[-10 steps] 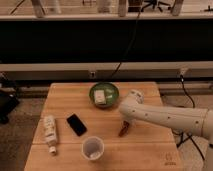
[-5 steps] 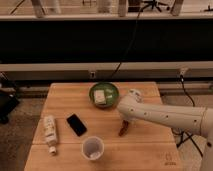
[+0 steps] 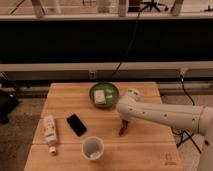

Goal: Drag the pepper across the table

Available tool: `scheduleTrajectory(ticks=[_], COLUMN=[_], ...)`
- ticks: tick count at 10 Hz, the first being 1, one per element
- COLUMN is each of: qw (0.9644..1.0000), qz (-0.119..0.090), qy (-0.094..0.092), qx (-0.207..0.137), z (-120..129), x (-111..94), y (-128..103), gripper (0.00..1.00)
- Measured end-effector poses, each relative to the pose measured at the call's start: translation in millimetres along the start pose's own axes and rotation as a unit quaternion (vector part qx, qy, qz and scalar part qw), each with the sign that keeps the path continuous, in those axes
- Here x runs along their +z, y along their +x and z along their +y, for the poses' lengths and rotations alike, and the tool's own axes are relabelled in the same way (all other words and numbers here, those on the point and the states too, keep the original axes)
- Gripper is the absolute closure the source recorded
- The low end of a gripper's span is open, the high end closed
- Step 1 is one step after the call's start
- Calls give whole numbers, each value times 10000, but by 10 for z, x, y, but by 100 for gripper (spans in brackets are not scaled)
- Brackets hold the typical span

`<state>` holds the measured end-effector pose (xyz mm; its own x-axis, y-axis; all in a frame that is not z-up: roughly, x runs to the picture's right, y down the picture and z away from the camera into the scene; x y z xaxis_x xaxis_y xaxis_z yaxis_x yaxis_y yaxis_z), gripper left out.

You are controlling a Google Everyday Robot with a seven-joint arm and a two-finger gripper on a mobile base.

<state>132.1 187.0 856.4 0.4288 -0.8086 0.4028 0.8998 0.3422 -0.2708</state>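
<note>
The tool (image 3: pixel 123 125) sits at the small dark red curved pepper (image 3: pixel 121 131), front-right of the round green bowl (image 3: pixel 113 90); its grip can't be told. The drag looks set to go: next, a steady slide over the light wooden surface (image 3: pixel 65 97).

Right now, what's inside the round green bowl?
A pale rectangular block lies in the bowl; whatever is beneath it is covered. The gripper is at the small dark red pepper.
</note>
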Motion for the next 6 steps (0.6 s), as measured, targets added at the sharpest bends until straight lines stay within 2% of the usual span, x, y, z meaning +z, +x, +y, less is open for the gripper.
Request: scheduleTrajectory(ticks=[6], qw=[9993], qz=[52], qy=[18], qx=[-365], z=[-67], x=[4], y=[33], gripper=[97])
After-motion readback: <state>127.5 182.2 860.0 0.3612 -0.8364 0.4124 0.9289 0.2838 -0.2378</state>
